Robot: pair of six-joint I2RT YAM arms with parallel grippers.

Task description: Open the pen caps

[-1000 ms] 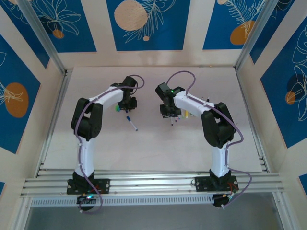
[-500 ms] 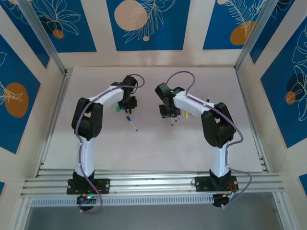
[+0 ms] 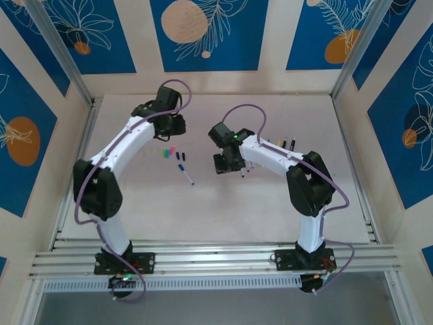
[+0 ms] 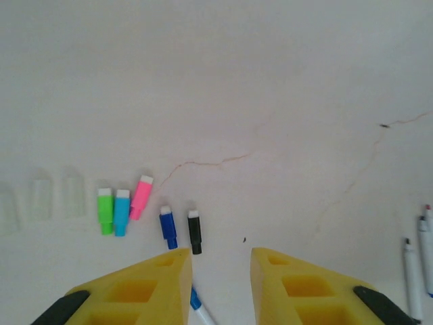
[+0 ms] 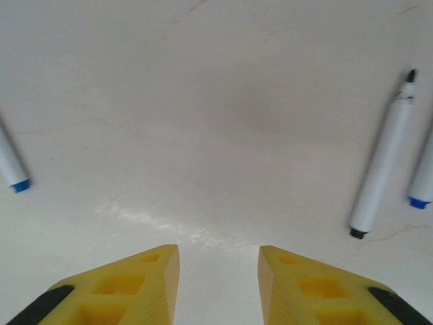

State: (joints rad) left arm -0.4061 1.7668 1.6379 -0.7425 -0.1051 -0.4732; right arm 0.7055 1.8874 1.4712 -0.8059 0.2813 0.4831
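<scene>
The left tool [image 4: 220,261] and the right tool [image 5: 218,254] are both spread apart and hold nothing. About eight pen caps [image 4: 121,212] lie in a row on the bench [image 4: 270,81], a little nearer than the left tool. A white pen [image 5: 383,169] lies right of the right tool.

caps [image 4: 121,212]: about 8 | pens [image 5: 382,169]: roughly 10, some partly hidden

Left arm [image 3: 125,142] and right arm [image 3: 270,154]: white links, black joints, a purple cable [image 3: 243,107] each. Yellow wedge fingers [image 4: 145,294] carry square recesses.

Left hand [image 4: 218,261] and right hand [image 5: 216,256] — both empty, jaws apart
</scene>
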